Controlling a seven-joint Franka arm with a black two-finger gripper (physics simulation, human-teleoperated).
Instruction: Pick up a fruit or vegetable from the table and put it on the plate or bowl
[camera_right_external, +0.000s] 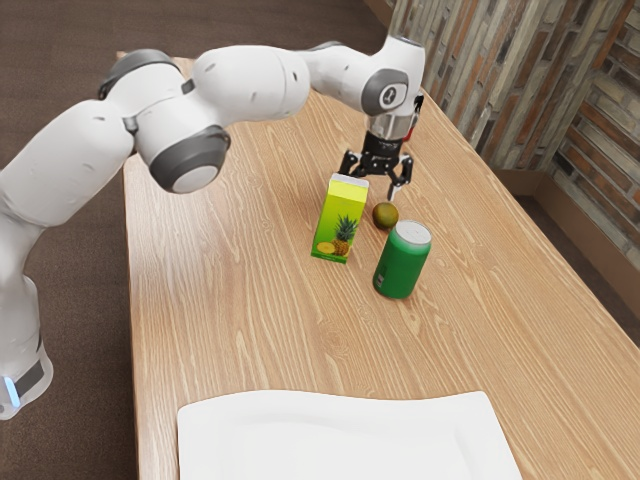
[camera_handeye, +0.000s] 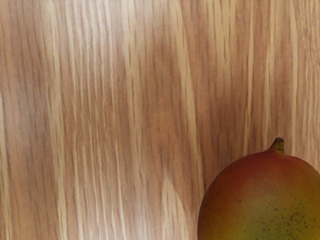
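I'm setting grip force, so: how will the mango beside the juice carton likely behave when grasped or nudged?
The mango is rounded, so a nudge would probably roll it, perhaps into the juice carton or green can close by. Its skin looks smooth in the wrist view, so a light grip may slip. It seems solid, likely holding shape when squeezed.

No readable lettering on the juice carton (camera_right_external: 340, 218) or green can (camera_right_external: 402, 262)

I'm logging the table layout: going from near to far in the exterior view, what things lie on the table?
Nearest first: white plate → green can → pineapple juice carton → mango.
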